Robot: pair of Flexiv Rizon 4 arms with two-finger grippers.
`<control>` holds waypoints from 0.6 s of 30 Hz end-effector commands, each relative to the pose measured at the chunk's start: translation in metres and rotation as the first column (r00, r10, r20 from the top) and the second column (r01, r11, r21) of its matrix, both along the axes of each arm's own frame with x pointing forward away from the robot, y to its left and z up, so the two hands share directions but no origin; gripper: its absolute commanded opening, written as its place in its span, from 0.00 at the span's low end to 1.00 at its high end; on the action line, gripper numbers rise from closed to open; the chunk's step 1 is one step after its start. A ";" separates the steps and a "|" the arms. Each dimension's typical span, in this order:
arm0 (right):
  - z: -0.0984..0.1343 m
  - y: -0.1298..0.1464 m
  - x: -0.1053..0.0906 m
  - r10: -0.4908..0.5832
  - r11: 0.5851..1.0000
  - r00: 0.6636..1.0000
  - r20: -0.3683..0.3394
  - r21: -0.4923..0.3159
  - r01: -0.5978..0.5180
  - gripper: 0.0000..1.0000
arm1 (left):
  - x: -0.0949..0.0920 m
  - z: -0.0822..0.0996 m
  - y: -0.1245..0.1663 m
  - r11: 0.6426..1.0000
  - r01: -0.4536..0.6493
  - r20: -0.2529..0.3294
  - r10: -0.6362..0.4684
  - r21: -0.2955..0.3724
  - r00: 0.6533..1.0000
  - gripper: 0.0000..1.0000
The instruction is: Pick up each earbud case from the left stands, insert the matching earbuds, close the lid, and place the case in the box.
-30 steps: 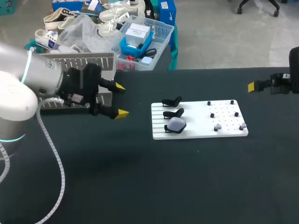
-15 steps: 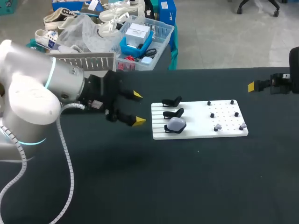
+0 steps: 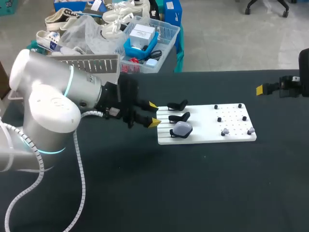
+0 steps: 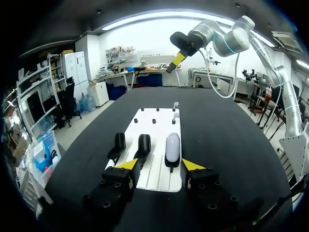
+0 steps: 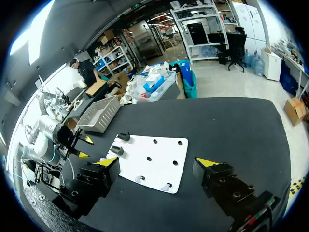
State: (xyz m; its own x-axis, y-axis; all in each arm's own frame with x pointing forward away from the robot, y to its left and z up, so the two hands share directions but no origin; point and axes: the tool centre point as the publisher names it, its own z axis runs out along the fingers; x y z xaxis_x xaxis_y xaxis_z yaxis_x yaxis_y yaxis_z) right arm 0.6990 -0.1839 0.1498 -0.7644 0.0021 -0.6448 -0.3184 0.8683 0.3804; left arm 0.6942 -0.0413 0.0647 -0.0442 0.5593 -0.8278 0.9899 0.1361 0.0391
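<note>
A white board (image 3: pixel 203 123) carries three black stands at its left end. A pale grey earbud case (image 3: pixel 182 128) sits on the nearest stand; the other two stands (image 3: pixel 177 105) hold nothing. Two small earbuds (image 3: pixel 225 132) rest on pegs at the board's right end. My left gripper (image 3: pixel 153 114) hovers at the board's left edge, open, nothing between its fingers. In the left wrist view the case (image 4: pixel 172 148) stands just ahead of the left gripper (image 4: pixel 161 165), nearer one finger. My right gripper (image 5: pixel 159 162) is open and empty, far off by the table's right edge (image 3: pixel 263 89).
A grey perforated box (image 3: pixel 87 63) stands at the back left of the black table, behind my left arm; the right wrist view shows it too (image 5: pixel 101 113). Dark tabletop surrounds the board on all sides.
My left arm has swung right, from beside the grey box to the board's left edge, and its fingers have come closer together. The right arm has kept still.
</note>
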 end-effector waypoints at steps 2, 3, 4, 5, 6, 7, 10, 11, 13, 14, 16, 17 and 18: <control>-0.001 -0.001 0.001 0.003 1.000 1.000 0.000 0.002 -0.003 1.00 | -0.001 -0.003 -0.003 1.000 0.007 -0.007 -0.007 -0.020 1.000 0.54; -0.001 -0.001 0.001 0.003 1.000 1.000 0.000 0.002 -0.003 1.00 | -0.002 -0.003 -0.004 1.000 0.007 -0.009 -0.007 -0.021 1.000 0.53; -0.001 -0.001 0.001 0.003 1.000 1.000 0.000 0.002 -0.003 1.00 | -0.003 -0.004 -0.005 1.000 0.008 -0.009 -0.008 -0.023 1.000 0.53; -0.001 -0.001 0.001 0.003 1.000 1.000 0.000 0.002 -0.003 1.00 | -0.004 -0.005 -0.006 1.000 0.011 -0.010 -0.011 -0.026 1.000 0.58; -0.001 -0.001 0.001 0.003 1.000 1.000 0.000 0.002 -0.003 1.00 | -0.005 -0.006 -0.007 1.000 0.015 -0.012 -0.015 -0.027 1.000 0.63; -0.001 -0.001 0.001 0.003 1.000 1.000 0.000 0.002 -0.003 1.00 | -0.006 -0.007 -0.007 0.999 0.016 -0.013 -0.016 -0.028 1.000 0.62; -0.001 -0.001 0.001 0.003 1.000 1.000 0.000 0.002 -0.003 1.00 | -0.006 -0.011 -0.011 0.999 0.017 -0.021 -0.018 -0.032 1.000 0.52; -0.001 -0.001 0.001 0.003 1.000 1.000 0.000 0.002 -0.003 1.00 | -0.006 -0.012 -0.012 0.999 0.017 -0.022 -0.017 -0.033 1.000 0.50; -0.001 -0.001 0.001 0.003 1.000 1.000 0.000 0.002 -0.003 1.00 | -0.007 -0.014 -0.015 0.999 0.016 -0.022 -0.017 -0.036 1.000 0.49; -0.001 -0.001 0.001 0.003 1.000 1.000 0.000 0.002 -0.003 1.00 | -0.008 -0.016 -0.017 0.999 0.020 -0.012 -0.020 -0.037 1.000 0.49; -0.001 -0.001 0.001 0.003 1.000 1.000 0.000 0.002 -0.003 1.00 | -0.008 -0.020 -0.019 0.999 0.021 -0.009 -0.021 -0.035 1.000 0.49; -0.001 -0.001 0.001 0.003 1.000 1.000 0.000 0.002 -0.003 1.00 | -0.008 -0.022 -0.020 0.999 0.022 -0.007 -0.022 -0.033 1.000 0.49; -0.001 -0.001 0.001 0.003 1.000 1.000 0.000 0.002 -0.003 1.00 | -0.008 -0.024 -0.021 0.999 0.022 -0.006 -0.023 -0.032 1.000 0.48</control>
State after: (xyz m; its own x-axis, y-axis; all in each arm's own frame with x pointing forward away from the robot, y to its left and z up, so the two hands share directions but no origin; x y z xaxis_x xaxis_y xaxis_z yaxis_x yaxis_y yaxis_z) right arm 0.6990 -0.1839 0.1498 -0.7644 0.0022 -0.6448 -0.3184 0.8683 0.3804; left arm 0.6845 -0.0574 0.0487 -0.0398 0.5387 -0.8416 0.9937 0.1098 0.0234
